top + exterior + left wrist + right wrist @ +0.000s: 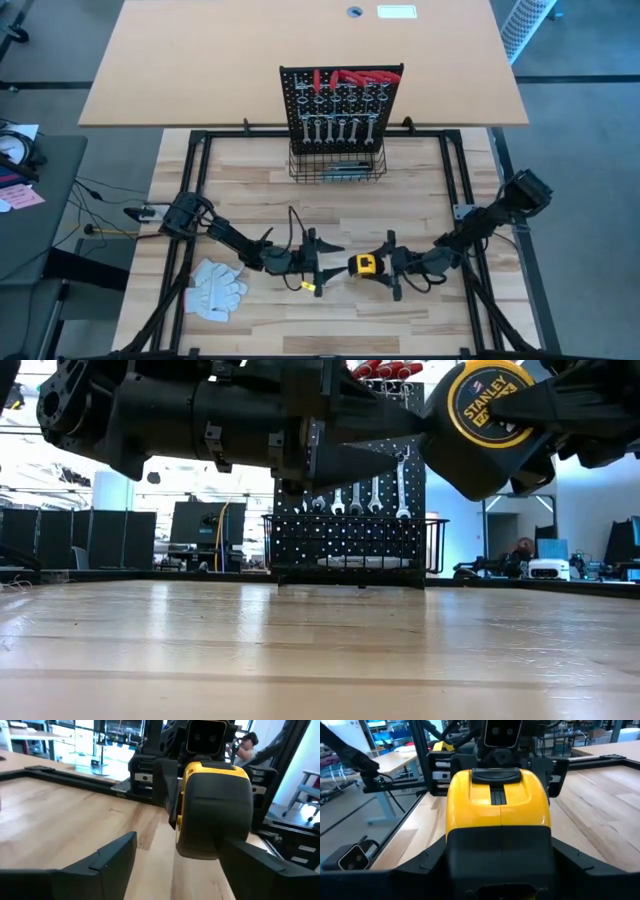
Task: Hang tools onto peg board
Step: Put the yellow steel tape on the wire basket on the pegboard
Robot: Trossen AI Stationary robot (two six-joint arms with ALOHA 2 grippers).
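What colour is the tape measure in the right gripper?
Yellow and black tape measure; the right wrist view shows it best.

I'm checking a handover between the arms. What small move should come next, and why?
Probably the left hand should shift toward the front to line up with the tape measure. The right hand grips it above the table, but the left hand's open fingers don't flank it yet; it is beyond their tips, off toward the front one, so lining up would let the left hand move in and secure it before the right lets go.

The pale wooden tabletop (250,180) carried a black frame (197,140) along its edges. The peg board (341,105) with its wire basket (338,167) stood at the far middle. White gloves (216,289) lay near the front left.
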